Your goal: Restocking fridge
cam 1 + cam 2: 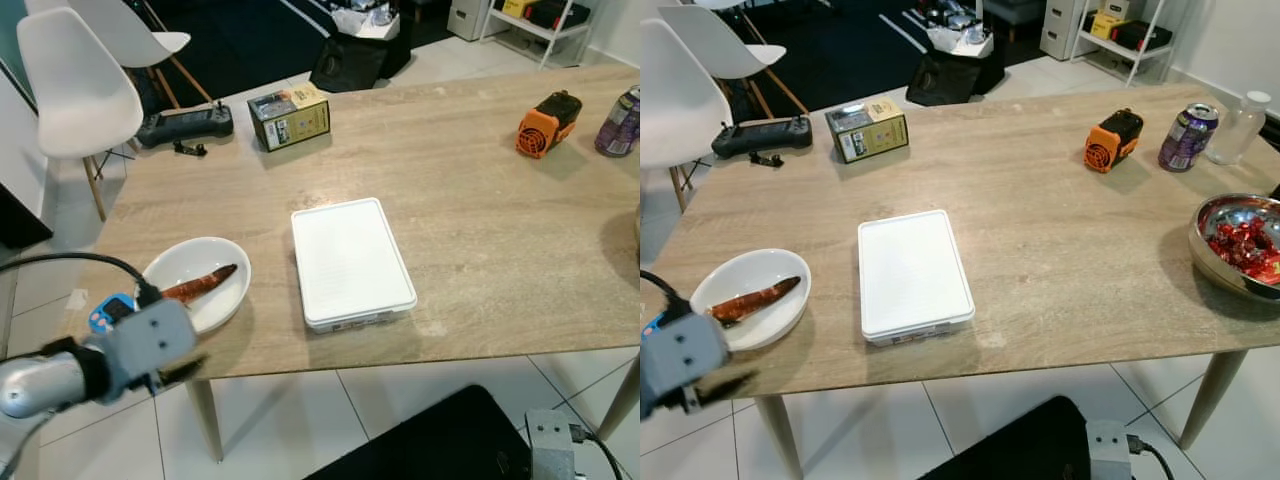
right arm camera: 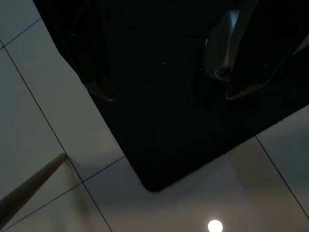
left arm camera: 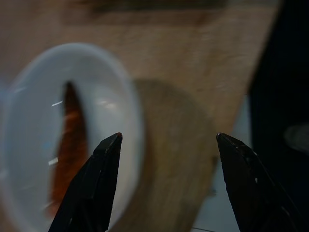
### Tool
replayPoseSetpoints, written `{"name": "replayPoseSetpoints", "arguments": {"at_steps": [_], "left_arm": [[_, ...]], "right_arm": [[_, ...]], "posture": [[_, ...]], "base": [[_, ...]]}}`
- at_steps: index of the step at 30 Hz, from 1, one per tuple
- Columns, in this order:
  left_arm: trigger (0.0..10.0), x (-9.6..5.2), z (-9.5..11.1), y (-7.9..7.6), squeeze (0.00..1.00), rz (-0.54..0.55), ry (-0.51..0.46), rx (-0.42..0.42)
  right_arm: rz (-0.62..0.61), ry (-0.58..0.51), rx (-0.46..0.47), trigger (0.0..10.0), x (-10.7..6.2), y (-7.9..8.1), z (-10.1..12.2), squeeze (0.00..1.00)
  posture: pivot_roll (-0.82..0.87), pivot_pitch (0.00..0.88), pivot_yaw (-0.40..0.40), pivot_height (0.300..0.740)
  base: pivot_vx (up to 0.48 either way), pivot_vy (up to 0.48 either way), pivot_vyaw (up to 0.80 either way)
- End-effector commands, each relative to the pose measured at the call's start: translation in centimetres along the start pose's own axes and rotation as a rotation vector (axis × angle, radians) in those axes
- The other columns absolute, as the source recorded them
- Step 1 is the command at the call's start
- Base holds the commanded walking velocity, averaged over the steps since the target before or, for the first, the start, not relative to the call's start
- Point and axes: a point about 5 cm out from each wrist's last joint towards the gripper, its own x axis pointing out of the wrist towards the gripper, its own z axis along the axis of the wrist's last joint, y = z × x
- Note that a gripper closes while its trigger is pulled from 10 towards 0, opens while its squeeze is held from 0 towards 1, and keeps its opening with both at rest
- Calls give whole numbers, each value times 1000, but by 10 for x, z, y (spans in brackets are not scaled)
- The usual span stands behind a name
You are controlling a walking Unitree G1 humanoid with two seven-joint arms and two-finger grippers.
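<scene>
my left claw spread, near bench edge | white bowl at 12 | straddle rim squarely, keep level | right claw spread, idle

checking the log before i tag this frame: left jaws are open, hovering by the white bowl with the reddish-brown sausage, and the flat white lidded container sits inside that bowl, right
Not quite. The flat white lidded container lies on the wooden table beside the white bowl, apart from it, as the left eye view shows. The reddish-brown sausage is in the bowl, and the left gripper hovers by it, jaws open.

box label — print too small to read
</scene>
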Motion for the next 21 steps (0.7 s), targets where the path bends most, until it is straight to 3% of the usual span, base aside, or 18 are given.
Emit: {"name": "replayPoseSetpoints", "arguments": {"at_steps": [1, 7, 15, 16, 17, 18, 19, 20, 21], "left_arm": [[10000, 7, -7, -4, 0, 3, 16, 24], [10000, 12, -26, 6, 0, 105, 92, 109], [10000, 13, -31, 6, 0, 105, 97, 83], [7255, 15, -32, 6, 0, 103, 93, 85], [6784, 17, -32, 5, 0, 98, 86, 81], [5647, 20, -33, 4, 0, 94, 81, 82], [5647, 21, -33, 4, 0, 92, 77, 85], [3137, 24, -34, 3, 0, 88, 75, 83], [2549, 26, -35, 3, 0, 89, 75, 88]], "right_arm": [[7, 27, 0, 10000, -4, 2, -10, 35], [6, 21, 2, 10000, -4, 2, -10, 35], [4, 23, -1, 10000, -4, -1, -9, 39], [4, 23, -2, 10000, -4, -1, -9, 35], [6, 22, -3, 10000, -3, -1, -9, 35], [8, 20, -4, 10000, -3, 0, -8, 35], [9, 20, -4, 10000, -3, 0, -7, 35], [10, 17, -5, 10000, -2, 0, -6, 39], [12, 15, -6, 10000, -2, 1, -6, 35]], "posture": [[75, 205, 62, 717], [66, 214, 60, 717], [68, 215, 56, 717], [66, 216, 51, 717], [64, 215, 47, 717], [64, 215, 47, 717], [62, 214, 44, 717], [61, 214, 43, 717], [61, 214, 43, 717]], "base": [[0, 0, 0], [0, 0, 0], [0, 0, 0], [0, 0, 0], [0, 0, 0], [0, 0, 0], [0, 0, 0], [0, 0, 0], [0, 0, 0]]}}
